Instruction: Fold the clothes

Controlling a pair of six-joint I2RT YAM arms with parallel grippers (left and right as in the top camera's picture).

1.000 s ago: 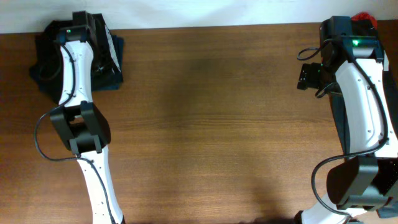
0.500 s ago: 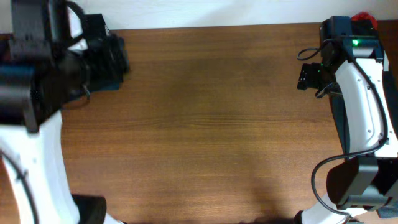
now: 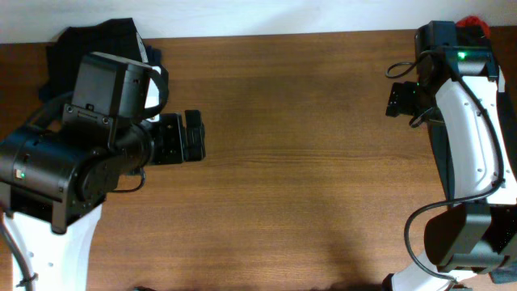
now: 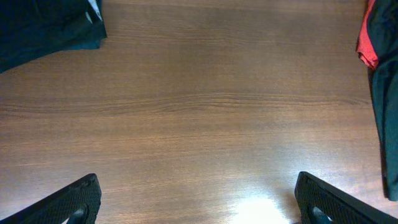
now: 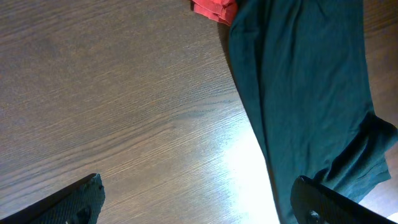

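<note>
Left gripper [image 4: 199, 205] has swung off the dark pile [image 3: 93, 36] at the far-left corner of the table [image 3: 307, 162]. It and right gripper [image 5: 199, 205] gape empty. The right-edge garment [image 5: 298, 93] seemingly lies unfolded.

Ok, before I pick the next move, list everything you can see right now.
dark pile: one heap, black and navy, far-left corner of the table, partly behind the left arm; pieces cannot be counted
dark garment: one, blackish green, spread along the table's right edge, under the right arm
red cloth: one patch, red, at the far end of the dark garment
table: one, brown wood
left arm: one, black and white, over the left side
right arm: one, white and black, along the right edge
left fingers: two, black, spread wide over bare wood, holding nothing
right fingers: two, black, spread wide above the dark garment's edge, holding nothing
</note>
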